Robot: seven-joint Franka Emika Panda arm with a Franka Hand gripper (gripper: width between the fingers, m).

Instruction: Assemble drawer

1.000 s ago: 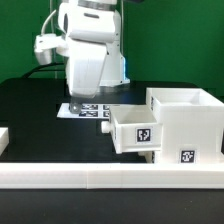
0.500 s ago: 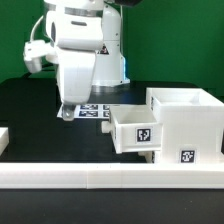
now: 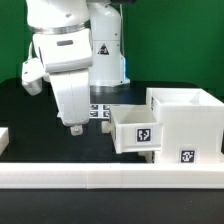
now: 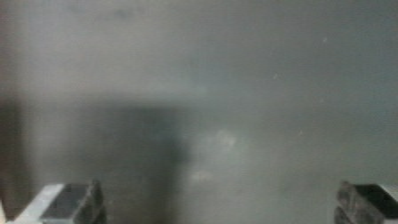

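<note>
The white drawer housing (image 3: 190, 122) stands at the exterior view's right, with a smaller open-top tray (image 3: 133, 128) partly slid into its front; both carry black-and-white tags. My gripper (image 3: 74, 127) hangs low over the black table, to the exterior view's left of the tray and apart from it. In the wrist view my fingertips (image 4: 66, 203) stand wide apart with only blurred grey table between them, so the gripper (image 4: 217, 205) is open and empty. The end of a white border rail is cut off at the exterior view's left edge (image 3: 3, 139).
The marker board (image 3: 98, 112) lies on the table behind my gripper, partly hidden by it. A long white border rail (image 3: 110, 178) runs along the front edge. A green wall stands behind the table.
My arm has moved slightly lower over the table, now covering more of the marker board. The housing and tray have not moved.
</note>
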